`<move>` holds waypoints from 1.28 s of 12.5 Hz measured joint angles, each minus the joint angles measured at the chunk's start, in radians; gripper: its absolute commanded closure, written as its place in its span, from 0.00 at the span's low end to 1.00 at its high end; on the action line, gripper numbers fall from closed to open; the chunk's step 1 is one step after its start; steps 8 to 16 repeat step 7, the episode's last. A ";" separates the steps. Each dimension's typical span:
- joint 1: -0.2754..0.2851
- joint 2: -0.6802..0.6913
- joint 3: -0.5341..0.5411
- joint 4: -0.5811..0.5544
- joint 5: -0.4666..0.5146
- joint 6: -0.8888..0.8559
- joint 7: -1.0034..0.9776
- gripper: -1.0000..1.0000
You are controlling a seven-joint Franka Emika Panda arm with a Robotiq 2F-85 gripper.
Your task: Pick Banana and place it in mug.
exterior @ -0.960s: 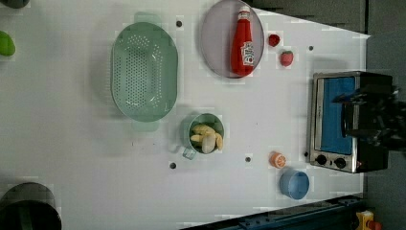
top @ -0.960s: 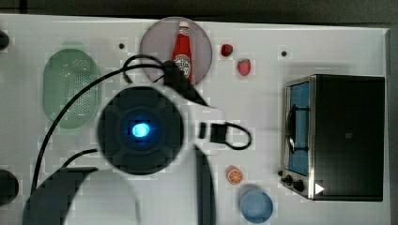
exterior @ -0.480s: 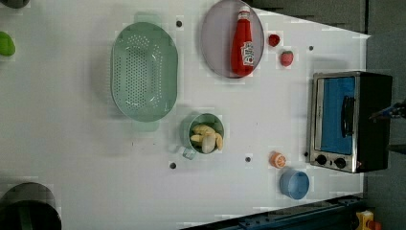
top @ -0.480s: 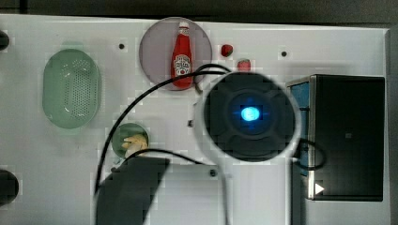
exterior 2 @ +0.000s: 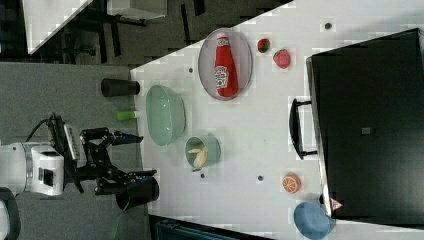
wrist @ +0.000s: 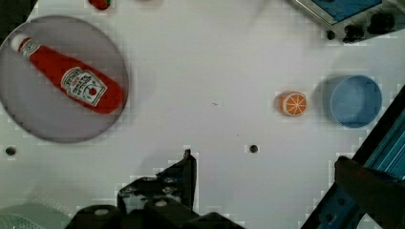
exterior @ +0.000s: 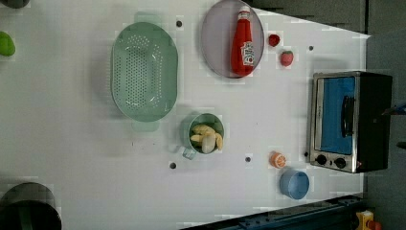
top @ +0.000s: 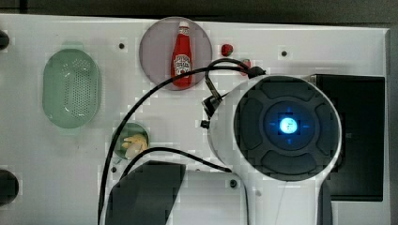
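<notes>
The pale yellow banana [exterior: 207, 139] lies inside the small green mug [exterior: 186, 136], which stands just beside the colander. Both turn up again in the top view, banana [top: 135, 144] in mug [top: 123, 131], and in the right view, banana [exterior 2: 200, 157] in mug [exterior 2: 213, 150]. My gripper [exterior 2: 142, 156] hangs open and empty, high up and well away from the mug, at the right view's left. The arm's round wrist [top: 287, 125] with its blue light covers the oven area in the top view. Two dark fingers reach into the wrist view.
A pale-green colander [exterior: 143, 71] sits near the mug. A grey plate [exterior: 215, 43] carries a ketchup bottle [exterior: 242, 44], with two strawberries [exterior: 286, 58] nearby. A toaster oven [exterior: 352, 122], an orange slice [exterior: 277, 159] and a blue cup [exterior: 294, 184] stand together. Black cables [top: 141, 108] hang over the table.
The arm has swung from over the mug toward the top view's right and now hangs over the open table, left of the oven. The mug with the banana in it has come into view.
</notes>
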 measured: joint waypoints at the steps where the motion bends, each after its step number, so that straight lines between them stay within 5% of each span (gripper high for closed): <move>1: 0.020 -0.007 -0.002 0.000 -0.001 -0.024 0.000 0.00; 16: 0.029 0.002 0.021 -0.017 -0.032 0.006 -0.015 0.00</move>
